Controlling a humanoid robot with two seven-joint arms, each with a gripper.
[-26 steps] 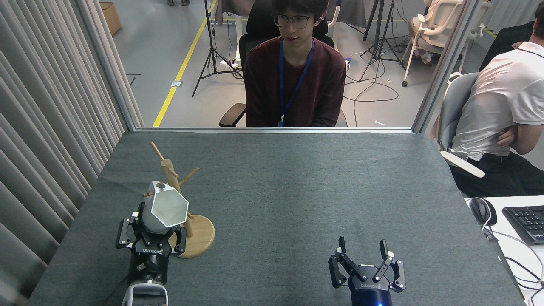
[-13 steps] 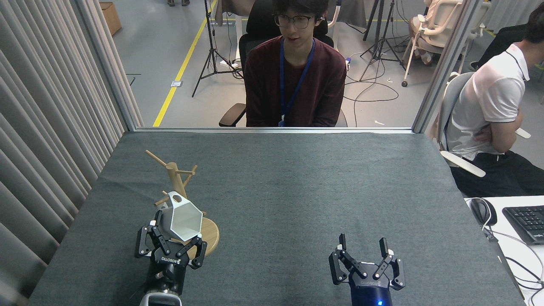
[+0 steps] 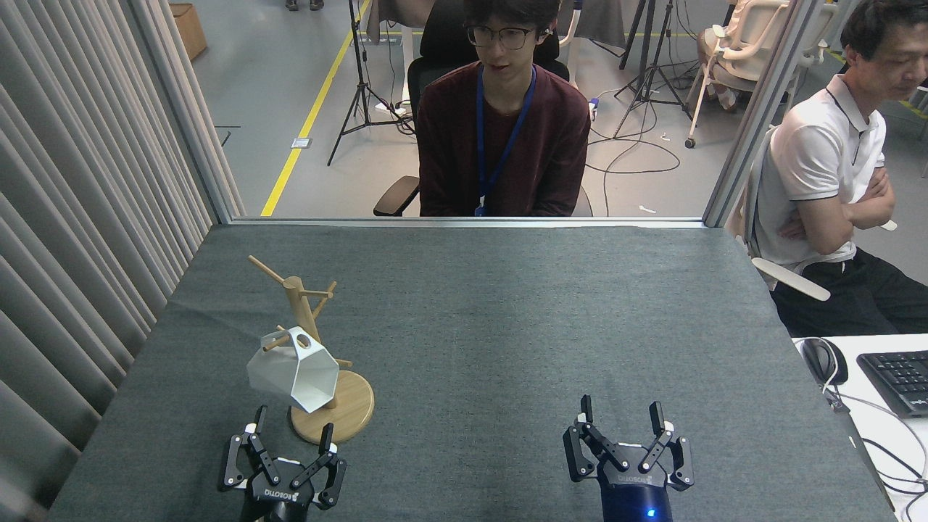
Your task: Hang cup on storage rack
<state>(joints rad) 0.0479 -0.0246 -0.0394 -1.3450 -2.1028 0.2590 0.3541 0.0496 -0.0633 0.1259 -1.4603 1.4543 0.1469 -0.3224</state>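
Since half a second ago, the left gripper [image 3: 288,436] has let go of the white faceted cup [image 3: 293,371] and dropped back toward the near table edge; the cup, then clamped in that gripper, now hangs free on the wooden mug tree [image 3: 313,341]. A person in a white shirt [image 3: 823,156] at about 2 o'clock has turned to face the table.

The cup hangs from a low peg [image 3: 274,342] that points toward 9 o'clock from the upright post. The peg passes through the round-holed tab at the cup's rim. The cup is tilted, its hexagonal mouth facing the lower right and its tapered base pointing left, above the rack's round disc base [image 3: 348,417]. The rack stands upright on the grey table [image 3: 507,326], at roughly 10 o'clock from table centre.

The left gripper sits just in front of the rack base, at 6 o'clock from the cup, with its fingers spread wide and nothing between them. It does not touch cup or rack. The right gripper [image 3: 623,428] rests well apart at 5 o'clock, fingers likewise spread and empty.

By the look of it, the hanging step is done and the release is complete. What remains appears to be only a retreat: drawing the left arm straight back without brushing the disc base, since a nudge could rock the rack and shake the cup off its thin peg. A second person in a dark red top [image 3: 504,145] sits at 12 o'clock beyond the table.
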